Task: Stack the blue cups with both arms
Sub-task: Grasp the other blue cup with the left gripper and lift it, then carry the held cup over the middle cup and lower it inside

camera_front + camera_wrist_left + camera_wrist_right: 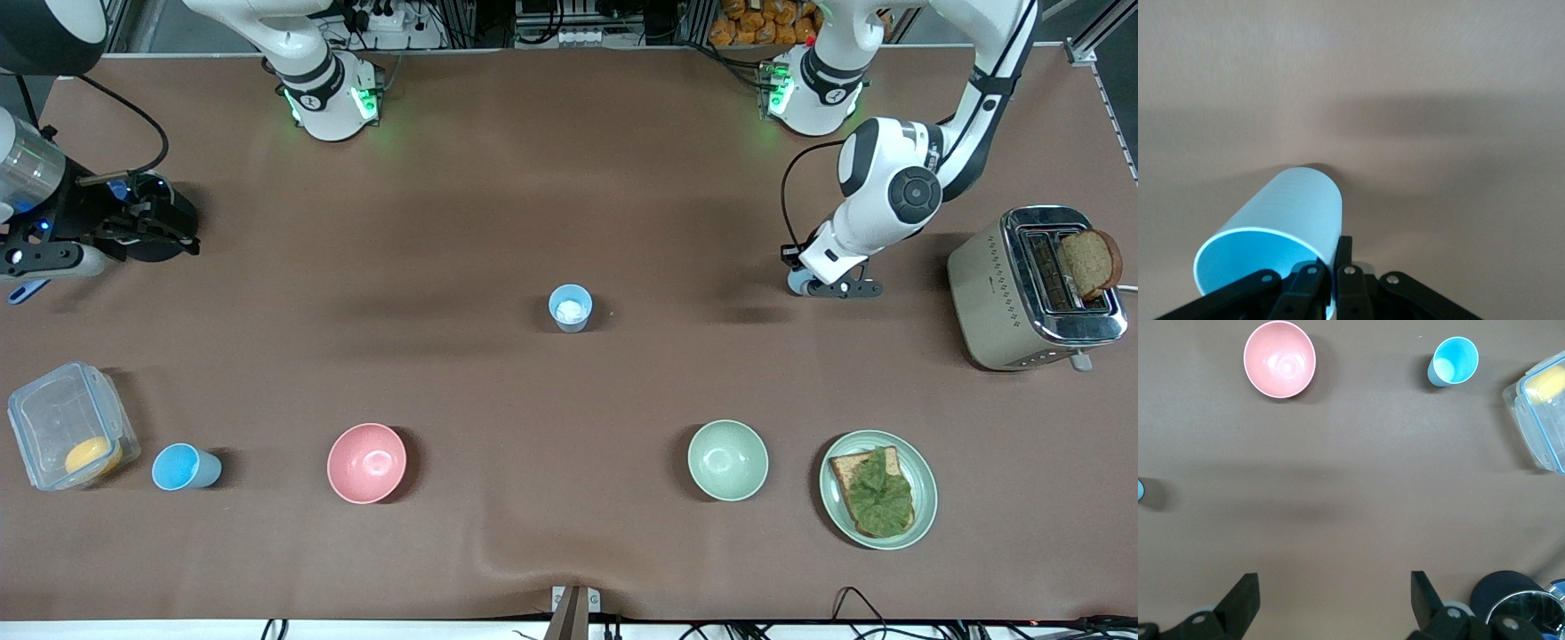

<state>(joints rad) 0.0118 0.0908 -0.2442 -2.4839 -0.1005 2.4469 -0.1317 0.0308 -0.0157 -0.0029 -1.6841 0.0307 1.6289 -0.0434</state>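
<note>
One blue cup, whitish inside, stands upright at the table's middle. A second blue cup, bright blue inside, stands near the front camera toward the right arm's end; it also shows in the right wrist view. My left gripper is low over the table toward the left arm's end. It is shut on the rim wall of a third blue cup, one finger inside and one outside. My right gripper hangs open and empty over the right arm's end of the table.
A pink bowl and a pale green bowl sit near the front camera. A plate with a lettuce sandwich lies beside the green bowl. A toaster holds bread. A clear lidded box stands beside the bright blue cup.
</note>
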